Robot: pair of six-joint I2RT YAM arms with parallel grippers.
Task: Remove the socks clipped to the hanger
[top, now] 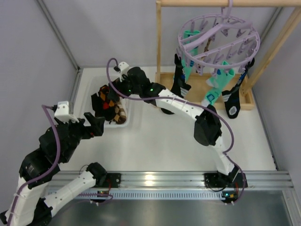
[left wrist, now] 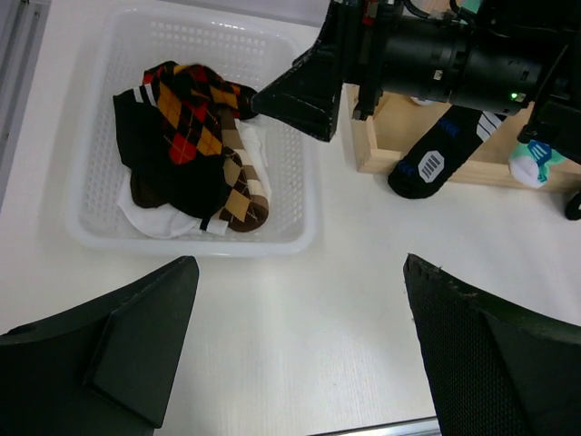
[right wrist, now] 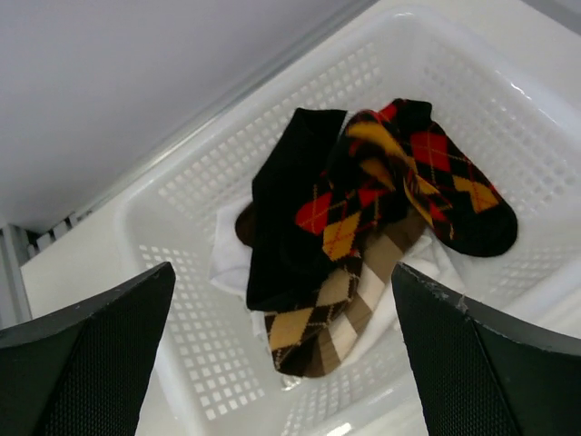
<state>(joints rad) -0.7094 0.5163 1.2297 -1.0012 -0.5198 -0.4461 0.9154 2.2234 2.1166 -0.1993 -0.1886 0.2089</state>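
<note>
Step in hand: drop-off, by my reading; black sock with orange-red argyle diamonds (right wrist: pixel 399 182) lies in the white perforated plastic basket (right wrist: pixel 545 136), on a pile of brown argyle and white socks, directly beneath the right gripper (right wrist: pixel 281 336).
Left gripper (left wrist: pixel 295 350): jaws spread wide, holding nothing, touching nothing; it hovers over bare white table (left wrist: pixel 345 300) just near of the basket.
Basket contents: argyle pair, a plain black sock, pale fabric underneath; all free of either gripper.
Right gripper: fingers parted wide above the basket, empty; no fabric between them, so the sock is let go.
Round pale-purple plastic drying hanger (top: pixel 218 40): hangs by its hook from the wooden rack frame (top: pixel 159 42), far right of the table.
Socks on the clips: mint-green sock with white toe (top: pixel 212 96) and dark socks with blue patches (top: pixel 233 101) dangle from the ring; a further dark one hangs at its left side.
Next move, as I judge it: right arm must swing back right to the hanger, close on one hanging sock below its clip, and pull down until the clip gives.
</note>
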